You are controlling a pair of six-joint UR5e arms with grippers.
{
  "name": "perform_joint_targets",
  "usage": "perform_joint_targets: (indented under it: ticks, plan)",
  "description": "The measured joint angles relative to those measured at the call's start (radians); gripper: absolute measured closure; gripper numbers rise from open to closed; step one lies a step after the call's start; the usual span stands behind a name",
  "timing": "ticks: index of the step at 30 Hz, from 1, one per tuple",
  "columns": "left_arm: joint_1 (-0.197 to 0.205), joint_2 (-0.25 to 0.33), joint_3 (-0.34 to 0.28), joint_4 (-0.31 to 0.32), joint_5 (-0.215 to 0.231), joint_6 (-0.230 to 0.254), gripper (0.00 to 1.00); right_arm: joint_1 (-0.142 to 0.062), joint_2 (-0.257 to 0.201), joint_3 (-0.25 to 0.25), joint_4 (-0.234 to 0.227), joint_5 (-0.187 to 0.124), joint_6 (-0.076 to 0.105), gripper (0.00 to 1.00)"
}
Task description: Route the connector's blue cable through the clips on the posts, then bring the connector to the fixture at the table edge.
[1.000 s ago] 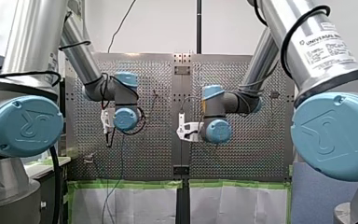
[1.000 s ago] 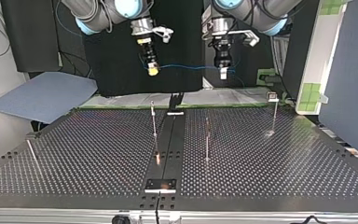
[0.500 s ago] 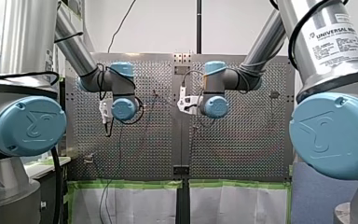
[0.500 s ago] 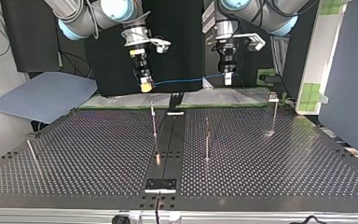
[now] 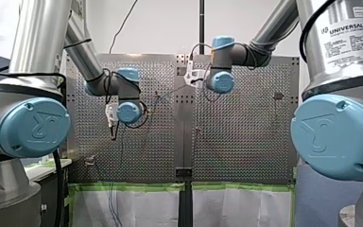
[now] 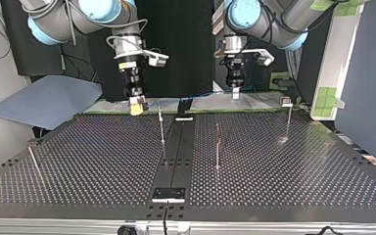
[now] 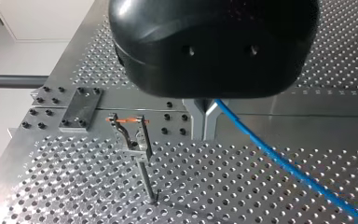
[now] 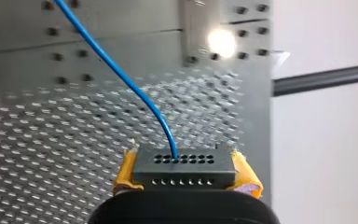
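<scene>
Two slips look likeliest to me. If the blue cable (image 8: 121,74) is drawn tight, the connector (image 8: 185,169) could twist in the hold of my right gripper (image 6: 137,104), whose yellow pads (image 8: 127,171) clamp it from both sides. The cable, apparently pinched by the metal fingers (image 7: 195,119) of my left gripper (image 7: 205,134), could also slide past the clip (image 7: 131,133) instead of seating in it, or hook its thin post (image 7: 145,179) and bend it. The connector sits squarely between the pads, and the cable leaves its face away from the gripper. In the top view it hangs just above the edge of the table (image 6: 298,166) nearest the arms. The left gripper hovers by that same edge, apart from it.
</scene>
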Motion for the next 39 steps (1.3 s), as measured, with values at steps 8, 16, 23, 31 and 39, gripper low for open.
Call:
perform_joint_targets:
  ticks: [8,16,23,31,39]
  plan:
    - [0.016,-0.001,0.061,-0.041,0.014,-0.014,1.00,-0.030,-0.038,-0.008,0.035,-0.001,0.000,1.00]
    - [0.041,-0.002,0.086,-0.057,0.015,-0.019,1.00,-0.045,0.002,-0.008,0.064,0.000,-0.001,1.00]
    - [0.062,-0.002,0.109,-0.077,0.027,-0.020,1.00,-0.050,0.054,-0.008,0.048,-0.011,0.000,1.00]
    - [0.091,-0.003,0.155,-0.112,0.072,-0.019,1.00,-0.067,0.066,-0.008,0.033,-0.061,0.009,1.00]
    - [0.111,-0.003,0.188,-0.138,0.101,-0.017,1.00,-0.083,0.070,-0.013,0.016,-0.102,0.020,1.00]
